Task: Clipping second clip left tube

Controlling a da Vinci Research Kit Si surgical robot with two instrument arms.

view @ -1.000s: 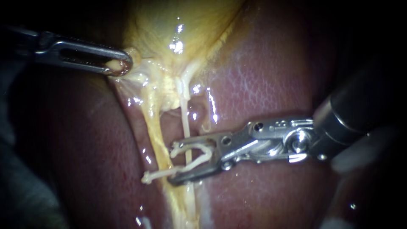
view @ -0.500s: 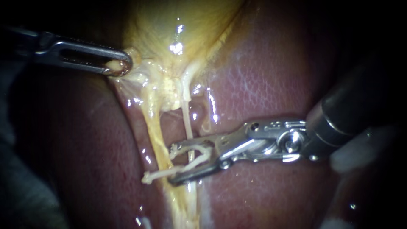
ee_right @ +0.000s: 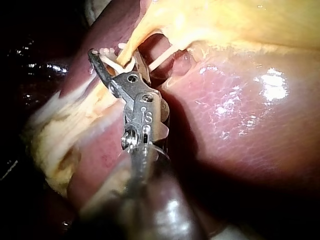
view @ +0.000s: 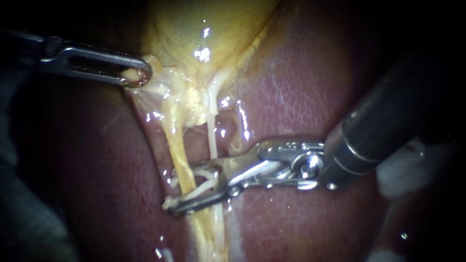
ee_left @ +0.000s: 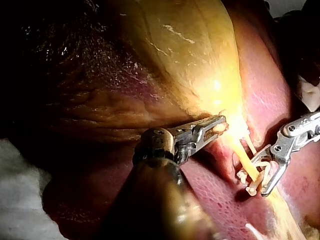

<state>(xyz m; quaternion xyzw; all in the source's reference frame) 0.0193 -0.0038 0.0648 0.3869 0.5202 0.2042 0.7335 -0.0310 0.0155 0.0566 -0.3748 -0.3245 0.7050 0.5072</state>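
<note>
Endoscope view: the left instrument (view: 138,75) comes in from the left, its slotted jaws closed on a pale nub of the gallbladder (view: 194,29) at its lower edge. Below that, two tubes run down over the liver (view: 301,87): the thicker yellow left tube (view: 177,145) and, just beside it, the thin pale right tube (view: 211,136). The right instrument (view: 191,190) enters from the upper right. Its jaws stand apart with a white clip (view: 204,177) seated between them, touching both. The clip's legs show on either side of the left tube, so the jaws straddle it. The right tube runs down to the upper jaw; I cannot tell how it passes beyond there. One leg of the clip (view: 167,204) lies across the left tube, touching the lower jaw.

Left wrist view: the left instrument (ee_left: 217,125) is clamped on the gallbladder's (ee_left: 185,55) narrow end. Ahead of it, the left tube (ee_left: 246,162) passes into the right instrument's (ee_left: 252,180) spread jaws, where the white clip (ee_left: 250,184) sits.

Right wrist view: the right instrument (ee_right: 115,57) carries the white clip (ee_right: 112,64) around the left tube (ee_right: 131,47), which descends from the gallbladder (ee_right: 250,20). Small stamped marks (ee_right: 145,116) sit on its metal wrist.
</note>
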